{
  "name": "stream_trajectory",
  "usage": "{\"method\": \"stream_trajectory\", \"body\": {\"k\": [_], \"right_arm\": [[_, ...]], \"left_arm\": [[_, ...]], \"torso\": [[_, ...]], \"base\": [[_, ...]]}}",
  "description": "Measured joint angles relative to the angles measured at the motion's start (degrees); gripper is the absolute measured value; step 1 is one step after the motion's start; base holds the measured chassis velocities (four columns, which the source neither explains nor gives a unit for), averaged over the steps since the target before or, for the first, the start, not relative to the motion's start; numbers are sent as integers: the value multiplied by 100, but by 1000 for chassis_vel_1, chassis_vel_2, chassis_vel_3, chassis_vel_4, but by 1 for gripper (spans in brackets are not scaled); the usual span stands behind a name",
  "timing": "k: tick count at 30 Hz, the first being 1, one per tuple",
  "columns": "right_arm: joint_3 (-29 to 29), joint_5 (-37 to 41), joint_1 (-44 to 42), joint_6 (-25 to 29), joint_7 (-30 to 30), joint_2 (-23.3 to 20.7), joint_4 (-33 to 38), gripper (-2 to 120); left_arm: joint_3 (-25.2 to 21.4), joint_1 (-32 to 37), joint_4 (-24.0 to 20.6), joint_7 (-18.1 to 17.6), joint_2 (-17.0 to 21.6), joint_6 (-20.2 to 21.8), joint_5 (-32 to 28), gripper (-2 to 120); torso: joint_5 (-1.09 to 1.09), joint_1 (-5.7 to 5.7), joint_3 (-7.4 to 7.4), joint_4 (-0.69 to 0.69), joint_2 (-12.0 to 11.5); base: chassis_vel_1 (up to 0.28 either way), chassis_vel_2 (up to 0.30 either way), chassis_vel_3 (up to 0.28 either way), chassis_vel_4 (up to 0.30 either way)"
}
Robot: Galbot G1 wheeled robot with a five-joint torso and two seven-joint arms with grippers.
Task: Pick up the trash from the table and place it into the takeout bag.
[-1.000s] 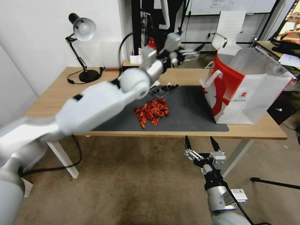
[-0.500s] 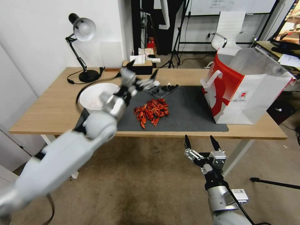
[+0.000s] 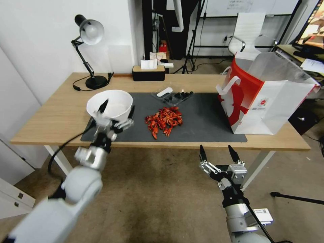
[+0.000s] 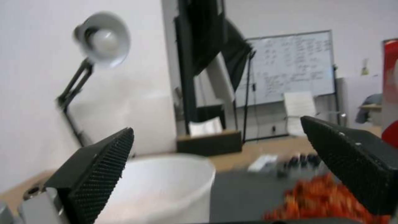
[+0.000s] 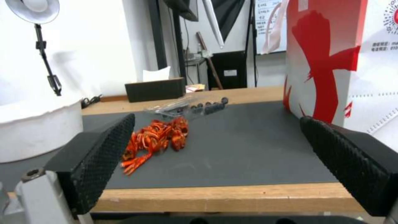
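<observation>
The right end effector hangs nearest, in front of the worktop edge, fingers spread apart and empty. The left end effector, fingers also apart, hovers at the near rim of the white bowl. Coming in low, it could nudge or tip the light bowl rather than straddle its wall (a thin rim gives little purchase). Just beside it lies the red crayfish-shell heap, easily scattered. Beyond sits a clear tray, and well apart stands the takeout bag, open-mouthed.
</observation>
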Motion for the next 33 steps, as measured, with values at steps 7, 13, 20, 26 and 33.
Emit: {"method": "stream_trajectory", "body": {"k": [7, 13, 20, 26, 33], "right_arm": [[54, 5, -2, 39, 34, -66, 29, 100], [129, 85, 77, 63, 38, -113, 15, 100], [138, 156, 108, 17, -57, -166, -99, 100], [151, 220, 122, -119, -114, -193, -259, 100], [278, 196, 132, -267, -341, -301, -520, 100]], "left_arm": [[-328, 988, 18, 86, -381, -368, 342, 100], [-446, 1337, 220, 89, -666, -612, 644, 100], [-495, 1329, 271, 102, -730, -591, 627, 100], [-502, 1310, 294, 122, -762, -574, 635, 100], [-504, 1263, 415, 144, -756, -548, 608, 100]], "torso": [[1, 0, 0, -1, 0], [0, 1, 1, -1, -1], [0, 1, 1, -1, -1], [0, 2, 1, -1, -1], [0, 2, 1, -1, -1]], "base": [[0, 0, 0, 0], [0, 0, 0, 0], [0, 0, 0, 0], [0, 0, 0, 0], [0, 0, 0, 0]]}}
